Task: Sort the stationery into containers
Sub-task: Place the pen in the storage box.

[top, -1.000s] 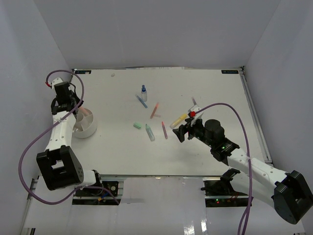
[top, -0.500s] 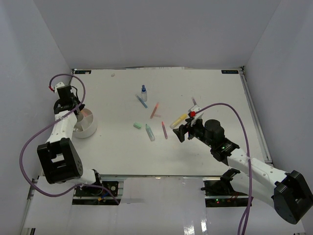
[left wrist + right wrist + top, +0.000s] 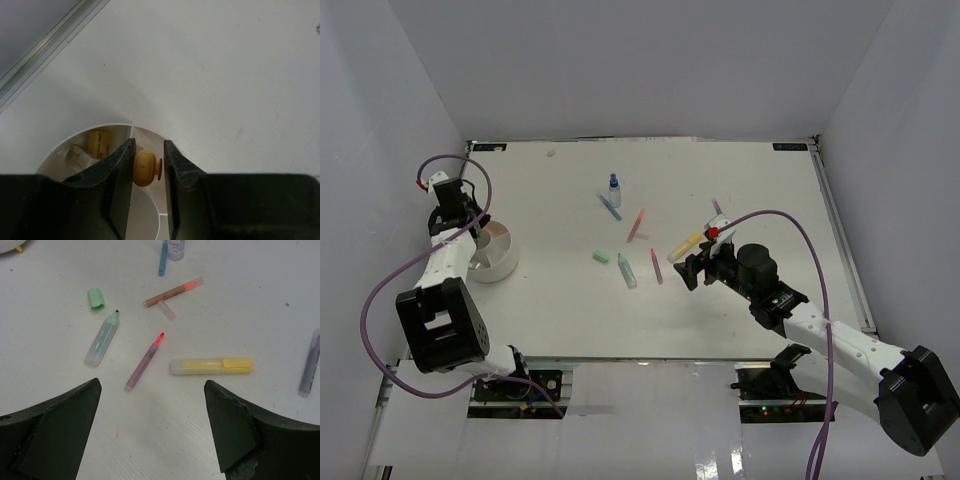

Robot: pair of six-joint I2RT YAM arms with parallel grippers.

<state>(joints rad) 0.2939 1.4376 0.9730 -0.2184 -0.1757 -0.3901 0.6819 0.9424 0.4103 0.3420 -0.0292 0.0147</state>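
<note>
My left gripper (image 3: pixel 148 145) hangs over the round white dish (image 3: pixel 65 145), shut on a yellow marker (image 3: pixel 144 168) seen end-on, its clip toward the right finger. A tan block (image 3: pixel 100 142) lies in one compartment. From above, the left gripper (image 3: pixel 462 222) is at the dish's (image 3: pixel 492 262) far-left rim. My right gripper (image 3: pixel 152 385) stands open and empty above the table, near a yellow highlighter (image 3: pixel 211 366), a purple pen (image 3: pixel 144 362) and a green highlighter (image 3: pixel 101 338). The right gripper (image 3: pixel 695 268) sits just right of these.
Farther back lie an orange pen (image 3: pixel 636 225), a blue pen (image 3: pixel 609 207), a blue-capped bottle (image 3: pixel 614 188), a green cap (image 3: pixel 601 257) and a purple pen (image 3: pixel 717 208). A metal rail (image 3: pixel 45 45) borders the table by the dish. White walls enclose the table.
The left arm has lowered slightly over the dish, still with the yellow marker between its fingers. The right arm has not moved.
</note>
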